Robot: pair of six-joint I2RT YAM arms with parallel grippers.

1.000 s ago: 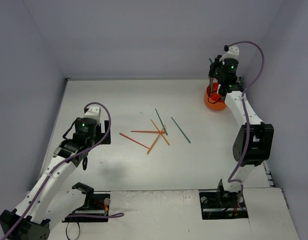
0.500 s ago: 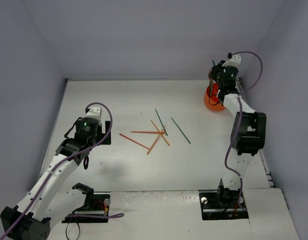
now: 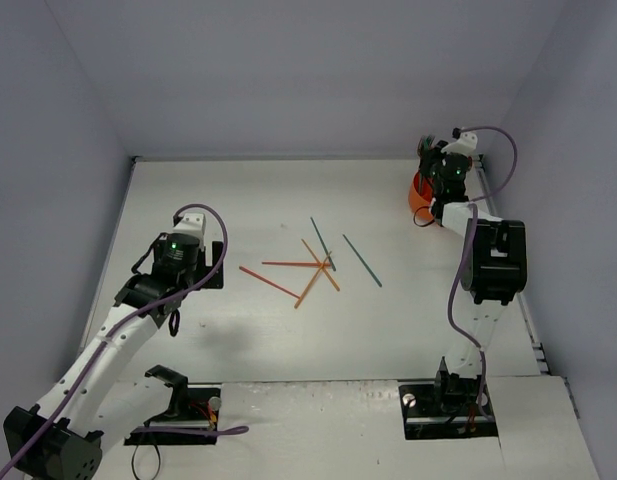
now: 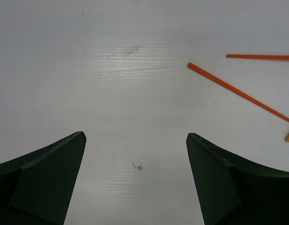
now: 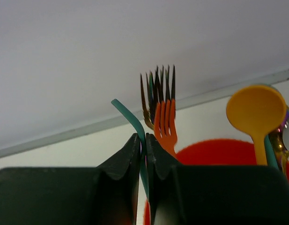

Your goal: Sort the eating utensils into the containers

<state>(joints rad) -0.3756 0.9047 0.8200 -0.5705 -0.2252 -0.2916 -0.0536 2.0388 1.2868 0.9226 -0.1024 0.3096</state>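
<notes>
We see the right end effector [image 5: 144, 140] pinching a thin teal utensil [image 5: 127, 114], at the upper right of the top view, just above the orange holder [image 3: 419, 196], where an orange fork [image 5: 166, 119] and a yellow spoon [image 5: 255, 111] stand upright. The left end effector [image 4: 135, 137] is spread wide above the surface [image 4: 135, 70] at the left. Several sticks [image 3: 310, 266] lie crossed on the surface near the middle of the frame.

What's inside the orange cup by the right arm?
Standing in the orange cup: a cluster of forks, the front one orange, and a yellow spoon. The right gripper pinches a teal utensil; its fingers hide the cup's interior and the utensils' lower ends.
</notes>
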